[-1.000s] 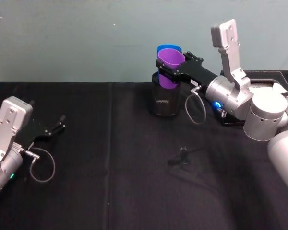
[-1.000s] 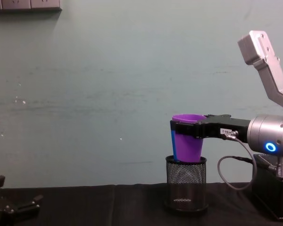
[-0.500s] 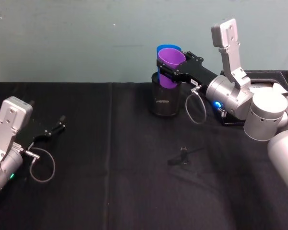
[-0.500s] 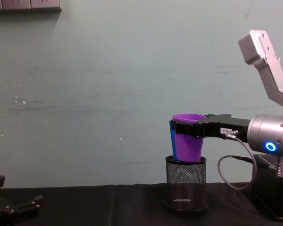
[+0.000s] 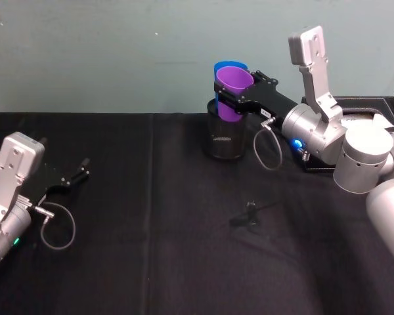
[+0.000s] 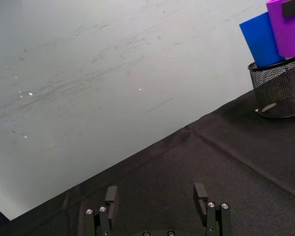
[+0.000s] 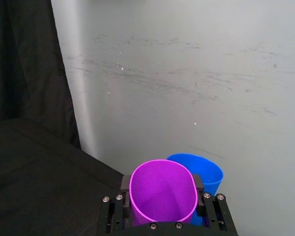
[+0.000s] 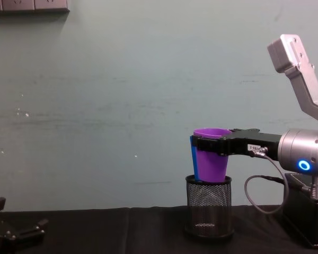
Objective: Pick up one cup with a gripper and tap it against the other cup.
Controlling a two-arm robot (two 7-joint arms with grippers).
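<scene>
**Purple cup held against blue cup, scarcely a shift**

Since a second ago almost nothing has moved. In the chest view the blue cup and the mesh holder sit a hair further left, and all else stays put.

We see the right gripper (image 5: 234, 88) reaching in from the right edge to the upper centre of the head view, its flat fingers clenched around the purple cup just below the rim. The cup hangs upright, its base level with the rim of the black mesh pen holder (image 5: 224, 141).

The blue cup (image 5: 224, 66) stands in that holder, right behind the purple cup. The two sides look to be touching, and in the chest view only a blue sliver shows at the purple cup's left.

At the lower left of the head view the left gripper (image 5: 79, 172) rests low over the black tablecloth (image 5: 151, 249), well apart from the cups, fingers spread and holding nothing.

Near the centre of the cloth lies a small black object (image 5: 249, 213) that we cannot identify.
</scene>
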